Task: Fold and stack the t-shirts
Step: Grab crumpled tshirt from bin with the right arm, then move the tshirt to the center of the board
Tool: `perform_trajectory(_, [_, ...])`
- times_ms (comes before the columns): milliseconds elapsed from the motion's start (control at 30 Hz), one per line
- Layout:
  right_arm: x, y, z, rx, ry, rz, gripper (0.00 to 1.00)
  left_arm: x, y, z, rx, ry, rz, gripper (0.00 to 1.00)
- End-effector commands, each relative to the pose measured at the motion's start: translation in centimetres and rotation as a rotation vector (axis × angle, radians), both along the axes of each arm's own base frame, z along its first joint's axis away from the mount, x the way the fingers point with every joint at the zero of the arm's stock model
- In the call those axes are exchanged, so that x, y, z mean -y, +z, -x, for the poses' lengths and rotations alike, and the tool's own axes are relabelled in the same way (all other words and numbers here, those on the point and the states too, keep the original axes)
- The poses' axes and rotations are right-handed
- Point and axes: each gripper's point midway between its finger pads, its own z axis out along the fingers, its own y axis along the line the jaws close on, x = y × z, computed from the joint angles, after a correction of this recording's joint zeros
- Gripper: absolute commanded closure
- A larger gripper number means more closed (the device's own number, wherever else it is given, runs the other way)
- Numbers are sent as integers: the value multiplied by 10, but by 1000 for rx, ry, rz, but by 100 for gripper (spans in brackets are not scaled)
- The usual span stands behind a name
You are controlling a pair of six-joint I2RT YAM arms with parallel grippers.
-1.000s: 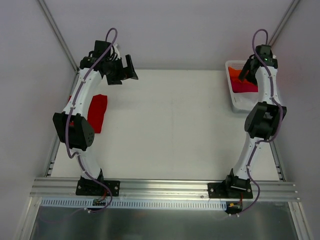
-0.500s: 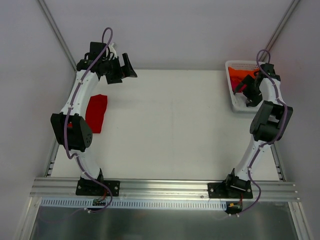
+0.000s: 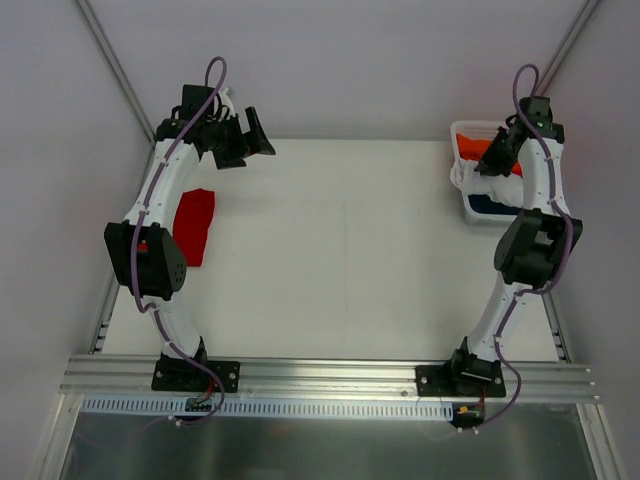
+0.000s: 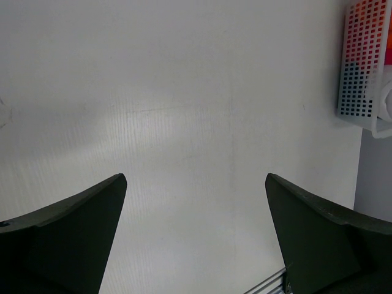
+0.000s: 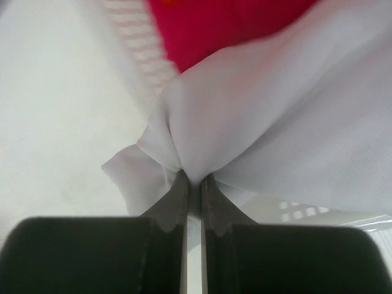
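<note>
A red t-shirt (image 3: pixel 193 225) lies folded on the left side of the table, beside my left arm. My left gripper (image 3: pixel 246 140) hovers open above the table's far left corner, holding nothing; the left wrist view shows only bare table between its wide-spread fingers (image 4: pixel 195 179). Over the white basket (image 3: pixel 468 128) at the far right, my right gripper (image 3: pixel 489 162) is shut on a bunched fold of the white t-shirt (image 3: pixel 486 184). In the right wrist view the jaws (image 5: pixel 193 179) pinch the white t-shirt (image 5: pixel 275 122), which hangs over the basket's edge.
Inside the basket lie red-orange cloth (image 3: pixel 472 150) and blue cloth (image 3: pixel 492 204); the red cloth (image 5: pixel 226 24) shows behind the white t-shirt. The basket (image 4: pixel 364 61) appears at the right edge of the left wrist view. An aluminium rail (image 3: pixel 320 375) runs along the near edge.
My right gripper dipped into the basket, shut on the white t-shirt and drew it up, uncovering blue cloth. The left arm shifted slightly and stays open.
</note>
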Motion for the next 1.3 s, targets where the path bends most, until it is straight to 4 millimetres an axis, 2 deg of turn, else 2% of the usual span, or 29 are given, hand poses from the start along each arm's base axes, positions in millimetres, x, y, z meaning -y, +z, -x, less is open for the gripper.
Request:
perform_trajectory(0, [-70, 147, 4, 315, 244, -72, 100, 7, 24, 3, 50, -23, 39, 1])
perform_trajectory(33, [-96, 171, 6, 370, 315, -86, 99, 8, 25, 2, 52, -21, 41, 1])
perform_trajectory(67, [-110, 221, 8, 495, 345, -104, 100, 8, 24, 1, 46, -17, 48, 1])
perform_trajectory(100, [-132, 250, 14, 570, 407, -190, 100, 9, 20, -1, 35, -17, 53, 1])
perform_trajectory(167, [-158, 294, 21, 658, 390, -400, 100, 13, 18, -2, 18, -21, 76, 1])
perform_trajectory(200, [-174, 333, 30, 779, 472, -474, 99, 14, 14, -3, 4, -24, 83, 1])
perform_trajectory(300, [-195, 372, 44, 859, 539, -667, 99, 20, 13, -4, -6, -36, 100, 1])
perform_trajectory(367, [-203, 385, 55, 860, 582, -738, 98, 21, 13, -4, -6, -32, 98, 1])
perform_trajectory(400, [-211, 391, 68, 826, 633, -794, 99, 21, 13, -4, -6, -33, 99, 1])
perform_trajectory(467, [-216, 381, 78, 774, 671, -787, 96, 22, 12, -4, -6, -45, 101, 1])
perform_trajectory(533, [-216, 339, 95, 592, 627, -781, 95, 24, 12, -3, -10, -56, 110, 1])
perform_trajectory(600, [-222, 299, 104, 422, 605, -843, 97, 26, 11, -2, -16, -61, 117, 1])
perform_trajectory(633, [-228, 287, 112, 409, 667, -802, 97, 27, 11, -1, -20, -64, 123, 1])
perform_trajectory(667, [-232, 271, 130, 302, 654, -799, 97, 28, 12, -1, -19, -69, 126, 1])
perform_trajectory(700, [-238, 259, 136, 261, 669, -743, 94, 30, 13, 0, -18, -74, 129, 1])
perform_trajectory(733, [-243, 262, 146, 255, 711, -713, 92, 30, 13, 1, -17, -76, 128, 1])
perform_trajectory(767, [-242, 250, 151, 223, 748, -662, 91, 31, 14, 2, -15, -80, 128, 1])
perform_trajectory(800, [-238, 221, 158, 78, 701, -625, 92, 33, 14, 3, -17, -84, 129, 1])
perform_trajectory(867, [-245, 195, 172, -34, 755, -612, 95, 35, 15, 4, -14, -92, 131, 1])
perform_trajectory(900, [-248, 185, 176, -67, 774, -573, 96, 36, 15, 5, -15, -98, 133, 1])
perform_trajectory(967, [-256, 178, 179, -100, 796, -582, 96, 39, 18, 6, -10, -110, 137, 1])
perform_trajectory(1000, [-263, 178, 183, -106, 814, -575, 81, 39, 19, 7, -8, -111, 138, 1])
perform_trajectory(1067, [-260, 168, 182, -135, 790, -513, 70, 39, 19, 8, -8, -113, 138, 1])
perform_trajectory(1100, [-259, 163, 184, -163, 764, -500, 48, 39, 18, 9, -10, -110, 136, 1])
perform_trajectory(1167, [-250, 158, 191, -180, 722, -446, 36, 37, 18, 11, -10, -104, 130, 1])
perform_trajectory(1200, [-240, 147, 191, -201, 694, -367, 24, 37, 18, 13, -10, -105, 126, 1])
perform_trajectory(1267, [-223, 145, 191, -172, 652, -252, 15, 38, 17, 15, -9, -107, 120, 1])
